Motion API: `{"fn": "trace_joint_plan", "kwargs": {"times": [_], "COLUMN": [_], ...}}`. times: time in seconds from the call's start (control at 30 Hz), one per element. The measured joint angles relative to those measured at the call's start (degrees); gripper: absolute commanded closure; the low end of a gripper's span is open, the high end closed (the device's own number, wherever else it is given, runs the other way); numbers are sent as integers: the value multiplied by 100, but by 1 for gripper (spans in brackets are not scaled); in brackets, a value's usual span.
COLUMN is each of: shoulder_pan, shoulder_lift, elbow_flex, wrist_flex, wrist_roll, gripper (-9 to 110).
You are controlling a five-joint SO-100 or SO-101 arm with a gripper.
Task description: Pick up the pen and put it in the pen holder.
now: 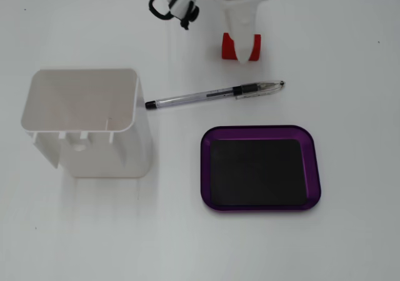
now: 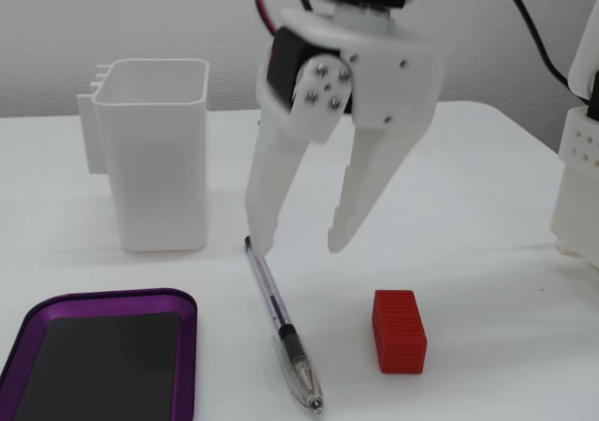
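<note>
**Open claw off the pen, by the red block, grab not yet made**

The gripper hangs w/ its two white fingers spread apart, nothing between them. In the fixed view from the side, one fingertip only lines up with the dark end of the pen; the claw is up in the air, off the pen toward the red block. The other finger hangs over bare table, between the pen and the red block.

Where the pen is: flat on the white table, just beside the white pen holder, apart from it, and near the far rim of the purple tray, not in it.

Axis & pointing: in the fixed view from above, the long axis runs roughly left-right, tilted slightly; the dark cap end points at the holder, the tapered tip w/ grip section points away, toward the right.

Risks, as judged:
- Claw looks off the pen, toward the red block, rather than over mid-barrel. A pinch near one end would likely let the pen swing or droop, then foul the holder's rim on the way in.
- A finger coming down on the barrel instead of astride it could roll or flick the pen away, poss. into the tray rim.
- The red block stands near the other finger; a wide close or sideways correction might knock it.
- The holder is tall and looks light, so a low carry could tip it.
</note>
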State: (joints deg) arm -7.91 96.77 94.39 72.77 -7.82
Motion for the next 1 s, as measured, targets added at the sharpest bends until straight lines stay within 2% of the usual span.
{"fn": "trace_joint_plan", "kwargs": {"times": [0.23,0.6,0.87,1.0], "shoulder_pan": [88,396,439,439], "shoulder_lift": [-1125,-1274,-1266,-1266], "elbow_flex": [-97,475,809,809], "wrist_flex": [-70,-1248,-1529,-1538], "wrist_roll": [0,-18,-18,-18], "gripper": [82,82,82,91]}}
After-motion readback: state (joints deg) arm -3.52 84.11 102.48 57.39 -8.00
